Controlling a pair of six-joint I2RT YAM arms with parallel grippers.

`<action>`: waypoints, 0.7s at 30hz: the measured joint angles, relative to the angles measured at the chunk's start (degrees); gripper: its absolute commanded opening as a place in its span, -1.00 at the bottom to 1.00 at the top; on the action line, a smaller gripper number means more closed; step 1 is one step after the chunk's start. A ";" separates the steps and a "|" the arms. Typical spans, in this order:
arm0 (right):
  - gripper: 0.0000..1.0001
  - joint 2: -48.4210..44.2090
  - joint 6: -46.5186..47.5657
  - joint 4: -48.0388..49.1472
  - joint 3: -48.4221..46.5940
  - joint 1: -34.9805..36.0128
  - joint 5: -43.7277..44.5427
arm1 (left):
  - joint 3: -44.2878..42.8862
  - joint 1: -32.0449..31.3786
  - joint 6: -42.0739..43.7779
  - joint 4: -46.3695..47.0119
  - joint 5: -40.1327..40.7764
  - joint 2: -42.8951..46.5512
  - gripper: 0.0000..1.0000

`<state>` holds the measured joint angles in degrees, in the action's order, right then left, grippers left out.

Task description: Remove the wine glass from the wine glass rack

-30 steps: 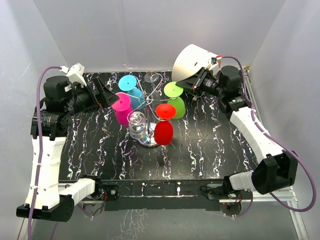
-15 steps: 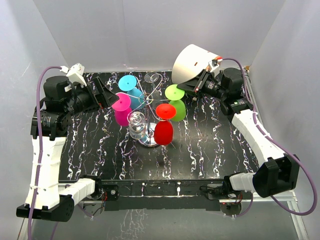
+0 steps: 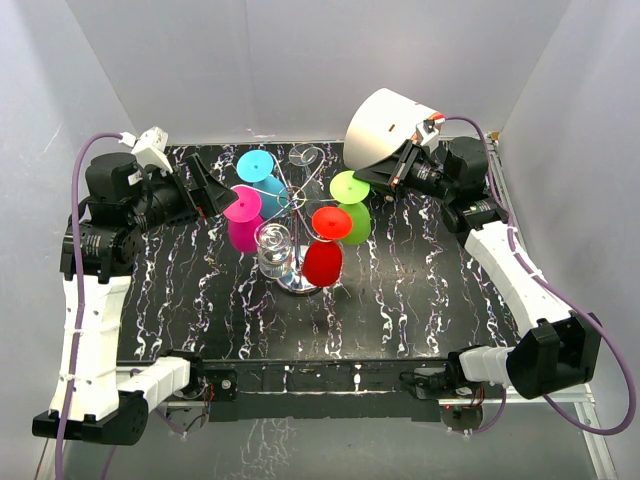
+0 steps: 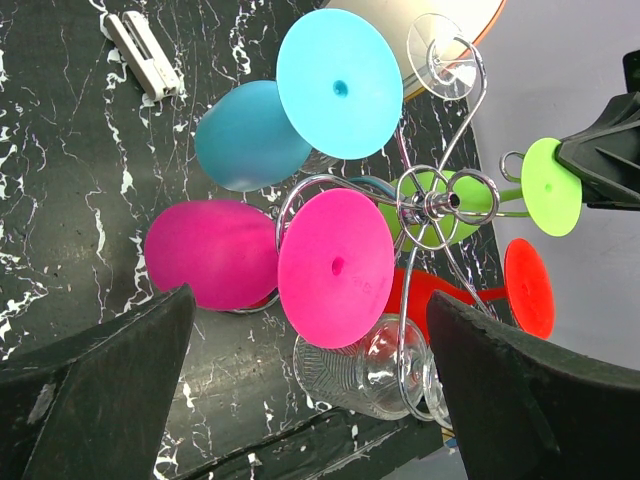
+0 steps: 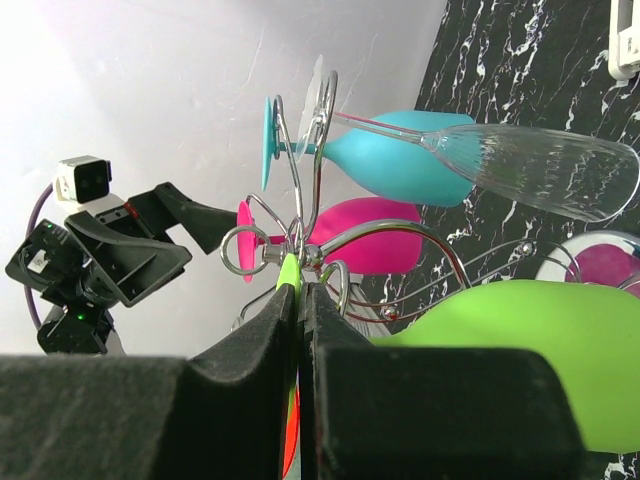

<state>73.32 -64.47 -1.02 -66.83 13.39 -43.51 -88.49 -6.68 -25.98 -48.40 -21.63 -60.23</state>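
Counter (image 3: pixel 430 290) of black, white-veined marble, boxed in by pale walls (image 3: pixel 250 60), carries the wine glass rack (image 4: pixel 437 201) at centre. My right pincer (image 5: pixel 300 300) is clamped on the foot of the green wine glass (image 5: pixel 540 340) at the rack's right side. My left pincer (image 3: pixel 217 190) gapes wide and empty, facing the pink glass (image 4: pixel 335 265).

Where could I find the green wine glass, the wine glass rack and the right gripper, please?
green wine glass (image 5: pixel 520 350): right wrist view, on its bowl.
wine glass rack (image 4: pixel 437 202): left wrist view, on the scrolls atop its post.
right gripper (image 5: pixel 300 292): right wrist view, between its fingertips.
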 measured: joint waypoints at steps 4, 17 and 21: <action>-1.00 0.00 -0.20 0.24 0.00 0.00 -0.22 | 0.00 0.00 0.00 0.00 0.00 0.11 0.97; -1.00 0.15 -0.26 1.33 -0.02 2.08 -0.17 | 0.00 0.00 0.00 0.00 0.00 0.15 0.97; -1.00 0.66 -0.24 1.36 -0.07 2.71 0.22 | 0.00 0.00 0.00 0.00 0.00 0.15 0.97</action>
<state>73.97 -64.71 0.34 -66.89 16.10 -43.29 -88.49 -6.68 -25.98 -48.40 -21.63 -60.07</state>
